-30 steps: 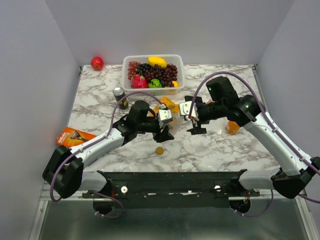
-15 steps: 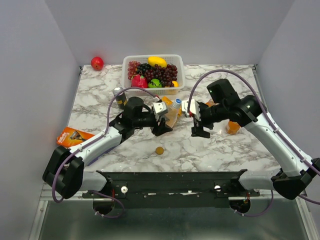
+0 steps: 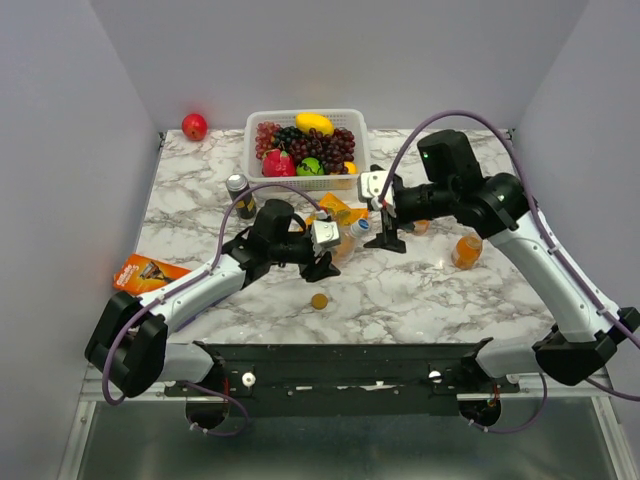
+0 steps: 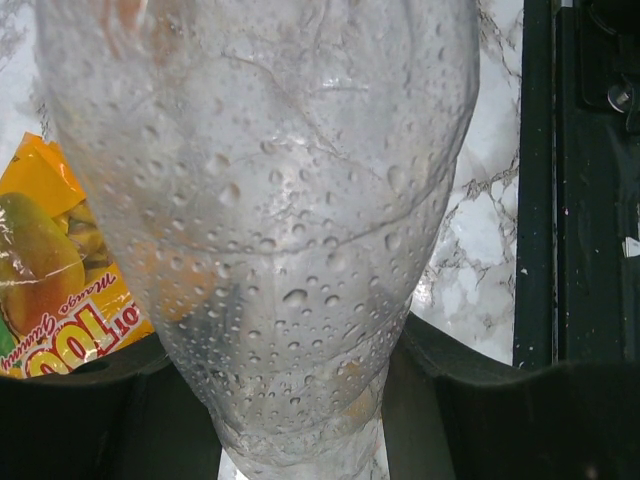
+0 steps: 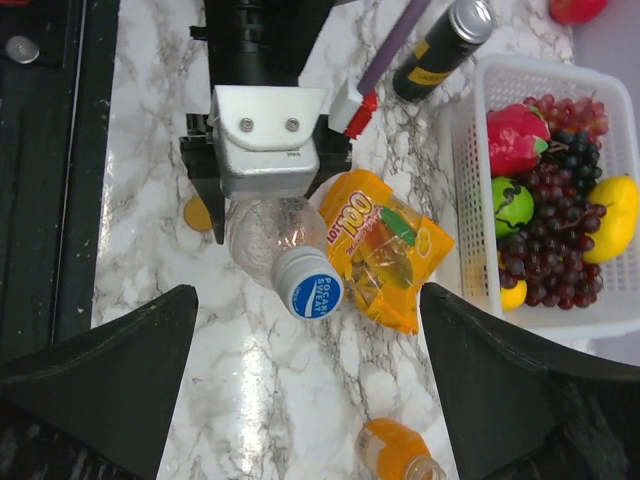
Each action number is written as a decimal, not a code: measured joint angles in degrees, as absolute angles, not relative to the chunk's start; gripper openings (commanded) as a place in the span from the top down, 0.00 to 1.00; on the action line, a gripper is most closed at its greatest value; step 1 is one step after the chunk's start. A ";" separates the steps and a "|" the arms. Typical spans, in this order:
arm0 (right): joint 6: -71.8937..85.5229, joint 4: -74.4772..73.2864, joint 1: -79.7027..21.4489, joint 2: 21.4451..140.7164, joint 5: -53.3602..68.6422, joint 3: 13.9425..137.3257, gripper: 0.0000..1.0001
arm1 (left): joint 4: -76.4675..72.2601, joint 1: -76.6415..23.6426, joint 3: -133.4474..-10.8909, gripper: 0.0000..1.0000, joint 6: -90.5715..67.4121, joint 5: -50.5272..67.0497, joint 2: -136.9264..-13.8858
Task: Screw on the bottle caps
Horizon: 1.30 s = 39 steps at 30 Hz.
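My left gripper [image 3: 328, 252] is shut on the body of the colourless bottle [image 3: 346, 243], held tilted above the table. The bottle fills the left wrist view [image 4: 270, 220], with my fingers [image 4: 480, 410] on both sides of it. A white cap with a blue mark [image 5: 310, 288] sits on its neck. My right gripper [image 3: 386, 228] is open and empty, just right of that cap. A golden-orange cap [image 3: 319, 300] lies on the table in front. One orange bottle [image 3: 466, 250] stands at the right, another [image 5: 400, 452] lies open beside my right gripper.
A white basket [image 3: 358, 160] of fruit stands at the back. A dark can [image 3: 238, 193] stands left of it. An orange snack packet [image 5: 385, 245] lies under the bottle, another packet [image 3: 150, 272] at the left edge. A red apple [image 3: 194, 126] sits in the far left corner.
My right gripper has risen and drawn back toward the basket. My left gripper has shifted the bottle slightly, with the white cap now on its neck.
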State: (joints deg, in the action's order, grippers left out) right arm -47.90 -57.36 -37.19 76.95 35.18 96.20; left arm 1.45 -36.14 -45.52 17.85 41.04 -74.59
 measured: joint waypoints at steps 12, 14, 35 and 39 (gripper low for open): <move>-57.01 -59.44 -38.79 78.19 36.56 90.87 0.01 | 2.74 -36.23 -46.98 1.00 19.11 41.56 -74.56; -57.52 -59.40 -38.94 78.15 36.51 89.73 0.02 | 2.72 -36.25 -47.24 1.00 19.05 41.58 -74.56; -53.32 -54.78 -38.54 75.96 27.88 84.18 0.11 | -0.10 -34.81 -47.11 1.00 8.14 42.46 -74.59; -49.32 -64.97 -38.70 75.18 29.74 84.68 0.12 | -4.56 -32.80 -46.92 1.00 5.96 39.97 -73.93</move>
State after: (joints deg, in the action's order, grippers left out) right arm -49.32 -64.97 -38.70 75.18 29.74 84.68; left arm -4.56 -32.80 -46.92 5.96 39.97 -73.93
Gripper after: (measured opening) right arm 0.890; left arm 0.596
